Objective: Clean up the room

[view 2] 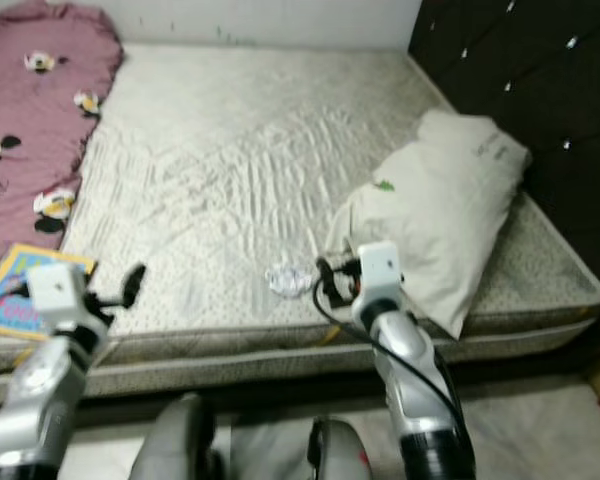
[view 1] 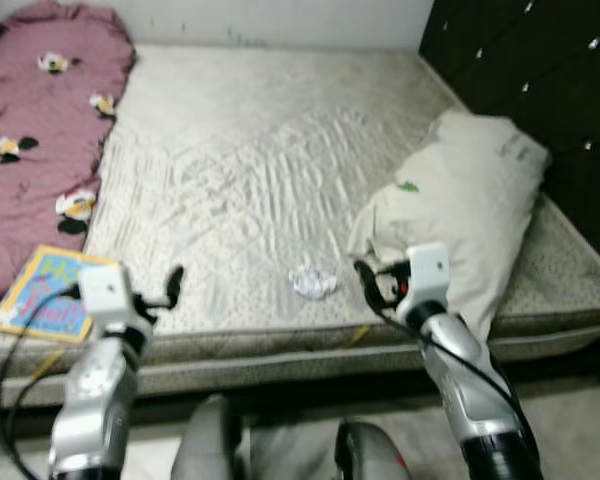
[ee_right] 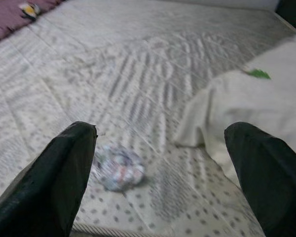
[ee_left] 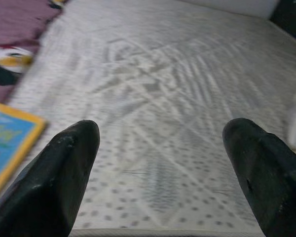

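Left eye view: both arms are raised over the near edge of the mattress (view 1: 280, 150), the left gripper (view 1: 165, 290) with fingers spread wide beside a book (view 1: 45, 293) at the near left corner, the right gripper (view 1: 372, 283) equally wide, just right of a crumpled wrapper (view 1: 312, 280) lying on the mattress near its front edge. Right wrist view places the wrapper (ee_right: 118, 168) ahead of the fingers (ee_right: 64, 177), close to one of them, with a pillow (ee_right: 256, 108) beyond the other. Farther back, a maroon blanket (view 1: 35, 120) covers the left side, and a dark headboard (view 1: 540, 60) stands at right behind the pillow.
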